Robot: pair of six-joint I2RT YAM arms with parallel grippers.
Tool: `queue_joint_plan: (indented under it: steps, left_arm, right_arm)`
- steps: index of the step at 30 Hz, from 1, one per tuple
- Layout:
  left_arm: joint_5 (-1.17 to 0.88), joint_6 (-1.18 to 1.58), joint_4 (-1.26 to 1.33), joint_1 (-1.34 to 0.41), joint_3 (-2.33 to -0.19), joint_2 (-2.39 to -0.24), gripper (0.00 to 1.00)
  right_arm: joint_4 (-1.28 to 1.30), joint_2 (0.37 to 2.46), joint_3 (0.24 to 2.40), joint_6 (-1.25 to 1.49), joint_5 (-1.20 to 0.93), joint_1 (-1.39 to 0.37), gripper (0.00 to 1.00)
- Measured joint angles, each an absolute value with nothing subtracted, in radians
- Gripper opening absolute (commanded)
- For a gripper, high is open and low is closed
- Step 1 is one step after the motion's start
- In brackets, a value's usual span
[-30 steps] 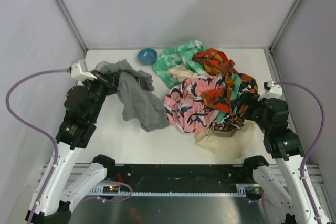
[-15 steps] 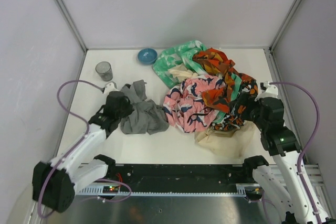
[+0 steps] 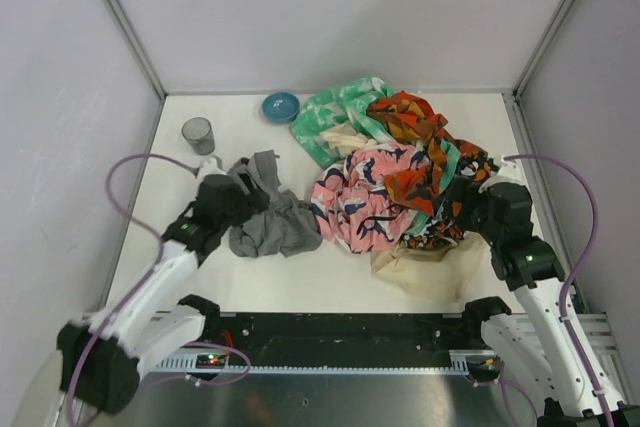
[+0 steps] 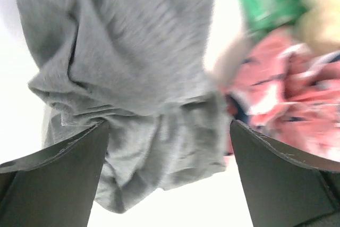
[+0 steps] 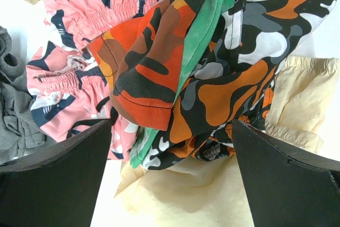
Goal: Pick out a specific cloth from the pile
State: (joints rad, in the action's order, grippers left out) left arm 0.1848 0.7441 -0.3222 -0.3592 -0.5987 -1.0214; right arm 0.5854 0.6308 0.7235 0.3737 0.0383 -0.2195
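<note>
No text, label, brand, number or sign legible in any view. Prints on the pile [image 3: 400, 172] are patterns only (camouflage, leaf shapes, dark blotches), no lettering. Left wrist view blurred; nothing readable on the cloth [image 4: 133, 78].
</note>
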Motion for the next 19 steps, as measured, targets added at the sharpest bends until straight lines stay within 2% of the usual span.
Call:
queue_joint_plan:
  steps: [5,9,19]
  left_arm:
    - [0.217,0.746,-0.382,-0.368,-0.720,-0.636,1.00]
    - [0.210,0.744,-0.400,-0.368,-0.803,-0.459,1.00]
    - [0.191,0.733,-0.572,-0.369,-0.811,-0.460,1.00]
  right_arm:
    - [0.585,0.612,0.723,0.374,0.039,-0.220,0.99]
    - [0.585,0.585,0.723,0.374,0.049,-0.220,1.00]
    - [0.558,0.469,0.699,0.377,0.093,-0.220,1.00]
